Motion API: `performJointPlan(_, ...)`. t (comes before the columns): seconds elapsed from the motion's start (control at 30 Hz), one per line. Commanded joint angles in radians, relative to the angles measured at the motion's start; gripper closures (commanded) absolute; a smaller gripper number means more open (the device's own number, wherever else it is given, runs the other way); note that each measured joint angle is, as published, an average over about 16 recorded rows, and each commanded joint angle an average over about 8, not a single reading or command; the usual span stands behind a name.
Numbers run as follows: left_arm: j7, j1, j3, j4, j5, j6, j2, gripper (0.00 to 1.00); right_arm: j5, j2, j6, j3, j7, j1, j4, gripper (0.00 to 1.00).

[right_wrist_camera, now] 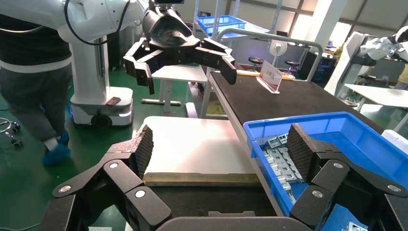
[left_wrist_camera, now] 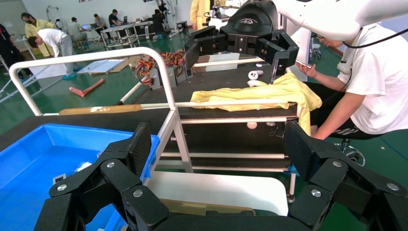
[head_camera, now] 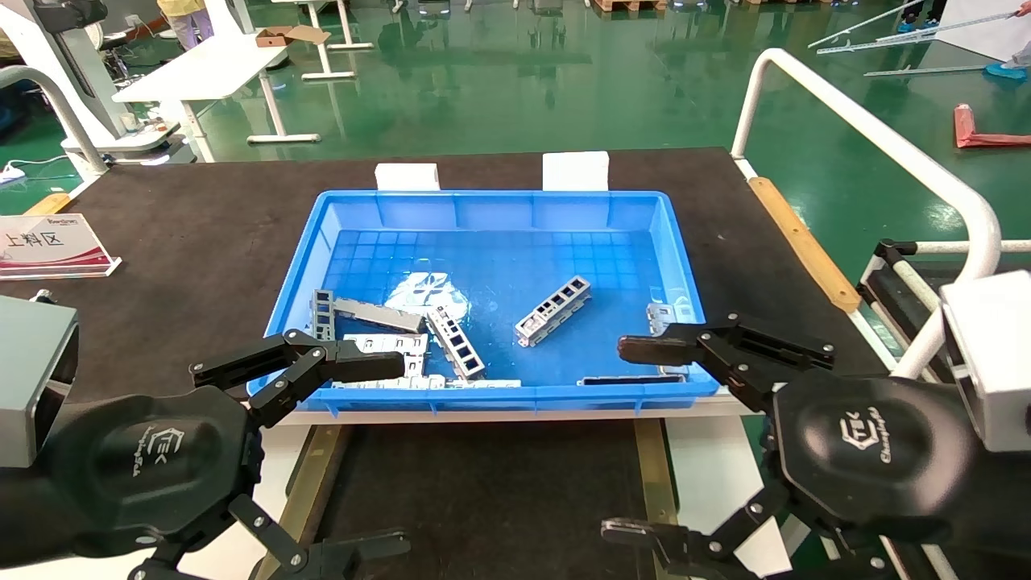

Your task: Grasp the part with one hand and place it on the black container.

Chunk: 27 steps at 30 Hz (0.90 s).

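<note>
Several slim silver ladder-like parts lie in the blue crate. One part lies alone near the crate's middle, another lies nearer the front, and a third is at the left. The black container sits just in front of the crate, between olive-brass rails. My left gripper is open and empty at the crate's front left corner. My right gripper is open and empty at the front right corner. The right wrist view shows the crate, its parts and the container.
Wider flat grey plates lie at the crate's front left. A sign stands at the table's left, and white blocks sit behind the crate. A white tube rail runs along the right. A person sits beyond it.
</note>
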Motion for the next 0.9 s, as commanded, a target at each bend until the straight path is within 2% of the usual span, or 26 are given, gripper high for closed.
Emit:
performJointPlan(0.03, 0.000, 0.000, 0.000, 0.000, 0.000, 0.000, 0.000, 0.00, 0.000, 0.000, 0.000, 0.000, 0.000, 0.000, 0.000, 0.00)
performJointPlan(0.9, 0.000, 0.000, 0.000, 0.000, 0.000, 0.000, 0.000, 0.00, 0.000, 0.000, 0.000, -0.001, 0.000, 0.000, 0.000, 0.00)
